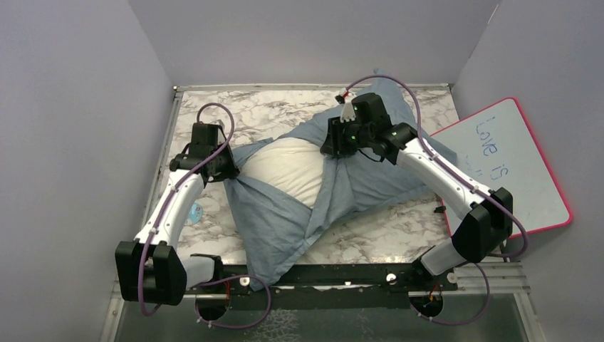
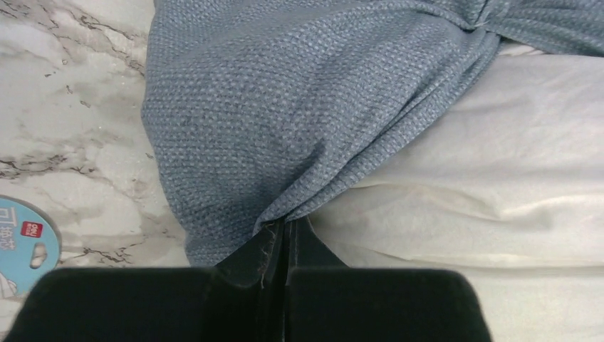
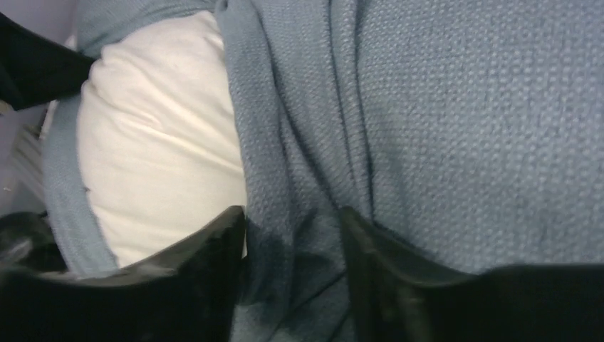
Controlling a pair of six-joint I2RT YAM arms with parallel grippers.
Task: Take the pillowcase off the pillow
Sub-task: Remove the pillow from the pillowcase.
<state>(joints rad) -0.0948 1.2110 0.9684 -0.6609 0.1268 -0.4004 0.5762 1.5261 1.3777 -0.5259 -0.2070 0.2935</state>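
Note:
The grey-blue pillowcase point(image 1: 370, 178) lies crumpled across the marble table, its opening spread so the white pillow point(image 1: 292, 167) shows in the middle. My left gripper point(image 1: 229, 171) is shut on the left edge of the cloth. In the left wrist view the gripper point(image 2: 285, 226) pinches a fold of pillowcase point(image 2: 285, 107) beside the pillow point(image 2: 498, 157). My right gripper point(image 1: 329, 146) sits at the opening's right edge. In the right wrist view this gripper point(image 3: 292, 228) is open around a loose fold of pillowcase point(image 3: 463, 128), with the pillow point(image 3: 157, 142) to the left.
A pink-rimmed whiteboard point(image 1: 509, 164) leans at the table's right edge. A round light-blue disc point(image 1: 194, 211) lies on the marble by the left arm, and it shows in the left wrist view too point(image 2: 21, 242). Grey walls enclose the table on three sides.

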